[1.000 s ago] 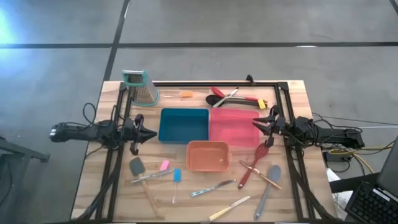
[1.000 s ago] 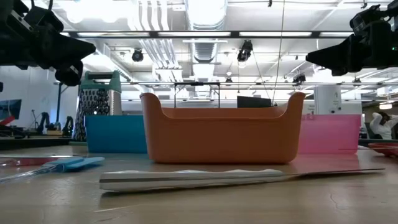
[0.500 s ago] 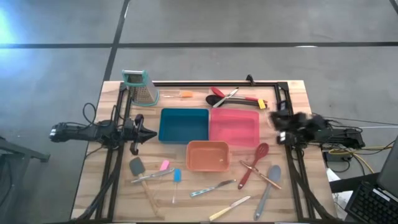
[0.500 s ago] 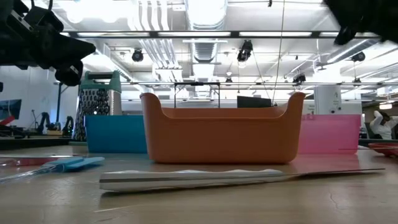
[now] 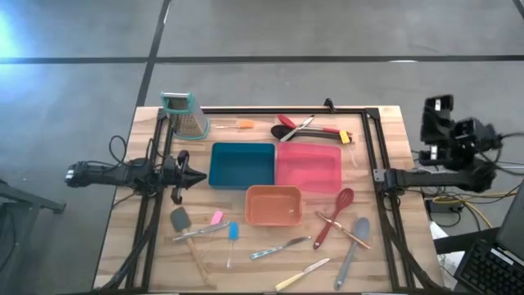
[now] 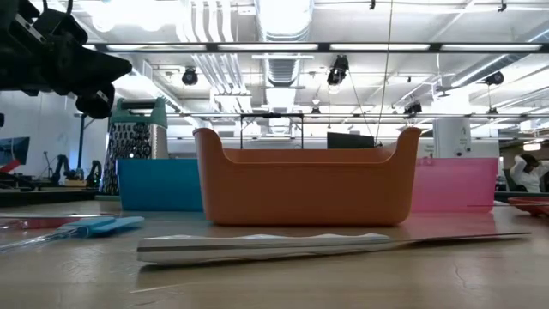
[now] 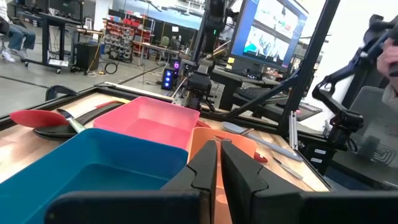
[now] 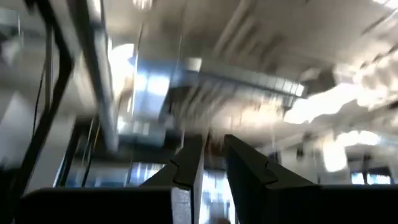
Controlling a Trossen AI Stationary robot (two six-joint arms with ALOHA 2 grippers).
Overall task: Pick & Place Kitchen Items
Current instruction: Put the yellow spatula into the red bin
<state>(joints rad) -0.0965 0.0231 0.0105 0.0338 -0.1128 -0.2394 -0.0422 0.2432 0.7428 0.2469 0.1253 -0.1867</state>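
The kitchen items lie loose on the wooden table: a red spoon (image 5: 334,215), a grey spoon (image 5: 352,246), two knives (image 5: 282,246) and small spatulas (image 5: 182,221) near the front, and red and black utensils (image 5: 307,129) at the far edge. My left gripper (image 5: 203,175) hangs level and shut, left of the blue tray (image 5: 241,164), holding nothing. My right gripper (image 5: 436,111) is raised high over the table's right edge. It is tipped upward, and its wrist view shows only the ceiling. A narrow gap shows between its fingers (image 8: 213,143), with nothing in it.
A pink tray (image 5: 309,168) stands beside the blue one, with an orange tray (image 5: 273,205) in front of them. A metal grater (image 5: 184,113) stands at the far left corner. A black frame runs along the table's sides and far edge. A knife (image 6: 326,245) lies closest to the low camera.
My right gripper has risen steeply from beside the pink tray's right side and drawn back toward the table's right edge. It has tipped from level to pointing upward and has left the low view. Nothing on the table has moved.
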